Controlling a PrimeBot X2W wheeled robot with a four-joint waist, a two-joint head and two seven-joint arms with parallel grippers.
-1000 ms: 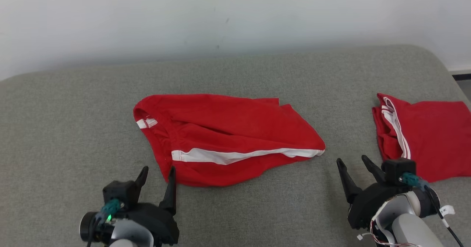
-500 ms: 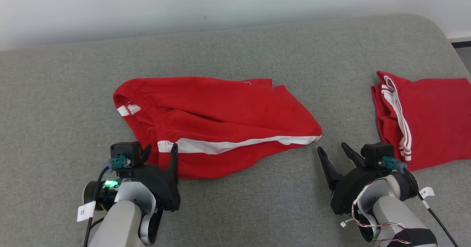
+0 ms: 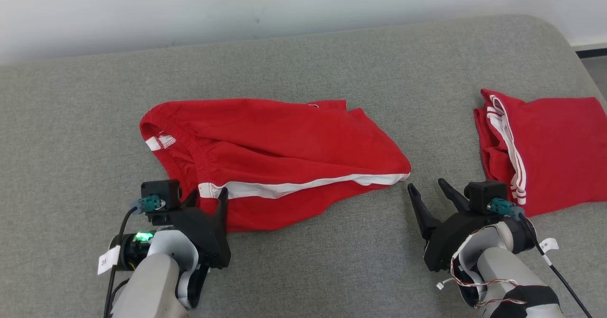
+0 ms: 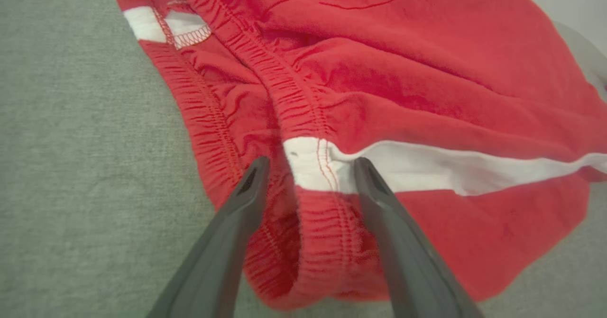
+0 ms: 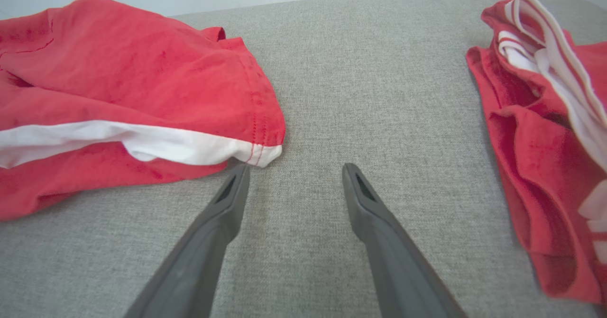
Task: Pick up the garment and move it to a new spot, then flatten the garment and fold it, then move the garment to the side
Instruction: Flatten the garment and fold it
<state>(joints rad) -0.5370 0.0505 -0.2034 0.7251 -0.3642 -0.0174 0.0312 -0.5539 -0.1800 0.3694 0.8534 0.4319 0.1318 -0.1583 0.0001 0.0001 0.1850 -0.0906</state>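
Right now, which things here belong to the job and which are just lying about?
In the job: crumpled red shorts with white side stripe; left gripper, open astride their waistband; right gripper, open by their hem.
Lying about: folded red white-striped garment; grey fabric surface.

1. Left gripper (image 3: 207,194): two long, dark, tapering fingers (image 3: 220,210) on a black housing (image 3: 201,235), with a teal connector (image 3: 151,203) and a green light (image 3: 142,236).
2. Left forearm (image 3: 151,285): pale grey, with a white tag (image 3: 108,262).
3. Right gripper (image 3: 426,184): matching dark fingers, teal plug (image 3: 499,206), thin red-and-white wires (image 3: 457,275).

Soft, fleecy red cloth garment (image 3: 284,152); coarse-woven matt grey upholstery (image 3: 303,62).
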